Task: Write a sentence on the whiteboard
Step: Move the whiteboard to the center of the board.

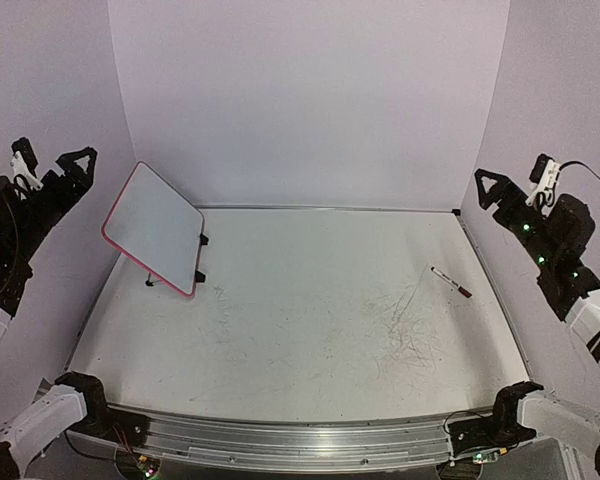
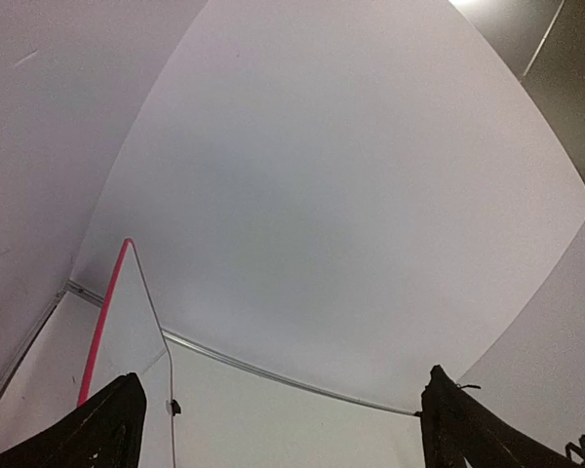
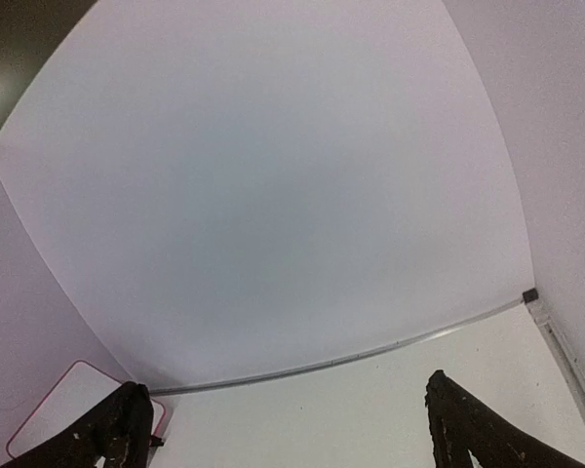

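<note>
At the near edge, both arm bases sit bolted to the counter [image 1: 280, 380], whose white surface carries heavy scuffing. Right of centre, a marker [image 1: 450, 282] lies flat, apart from everything else; whether it is capped cannot be told. The left jaws and the right jaws are raised beside the side walls, well above the counter. Both stand wide and hold nothing, and each wrist view shows bare fingertips [image 2: 107, 434] and part of the whiteboard against the backdrop.

At the far left, the whiteboard [image 1: 155, 225] stands tilted on two small clip feet [image 1: 201, 240], close to the left wall. Its face is blank, and no part of the sentence is written yet.

Hazards from this state:
- The marker is thin and lies flat. A pinch set off-centre is likely to roll it or pick it up skewed.
- The whiteboard rests on small feet only. Writing pressure may slide or tip it unless the other arm braces it.
- An uncapped tip is required, since a capped marker leaves no line.
</note>
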`<state>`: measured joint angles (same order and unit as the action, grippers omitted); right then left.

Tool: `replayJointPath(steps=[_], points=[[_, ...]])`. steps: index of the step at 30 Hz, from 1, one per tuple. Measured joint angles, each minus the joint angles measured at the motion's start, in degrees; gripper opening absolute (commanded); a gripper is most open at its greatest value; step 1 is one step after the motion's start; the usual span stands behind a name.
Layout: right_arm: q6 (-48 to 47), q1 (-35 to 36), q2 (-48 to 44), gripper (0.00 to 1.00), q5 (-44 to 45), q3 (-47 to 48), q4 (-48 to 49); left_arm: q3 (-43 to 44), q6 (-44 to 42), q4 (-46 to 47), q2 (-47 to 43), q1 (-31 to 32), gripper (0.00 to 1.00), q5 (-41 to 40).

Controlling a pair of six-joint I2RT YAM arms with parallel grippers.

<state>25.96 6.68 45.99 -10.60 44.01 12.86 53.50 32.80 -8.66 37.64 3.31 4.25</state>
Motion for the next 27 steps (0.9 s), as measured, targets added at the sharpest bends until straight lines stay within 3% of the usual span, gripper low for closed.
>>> replayJointPath(steps=[6, 17, 27], points=[[2.84, 0.0, 5.0, 0.98, -1.73, -0.04, -1.83, 0.17, 0.15, -3.4, 1.96, 0.0, 0.99, 6.78], [7.11, -0.01, 12.0, 0.98, -7.94, -0.04, -1.72, 0.81, 0.68, -7.7, 14.15, 1.42, 1.0, 17.97], [3.24, -0.01, 13.71, 0.98, -21.94, -1.91, 2.38, 5.02, -1.77, -9.61, 25.69, 29.01, 0.99, 5.42]])
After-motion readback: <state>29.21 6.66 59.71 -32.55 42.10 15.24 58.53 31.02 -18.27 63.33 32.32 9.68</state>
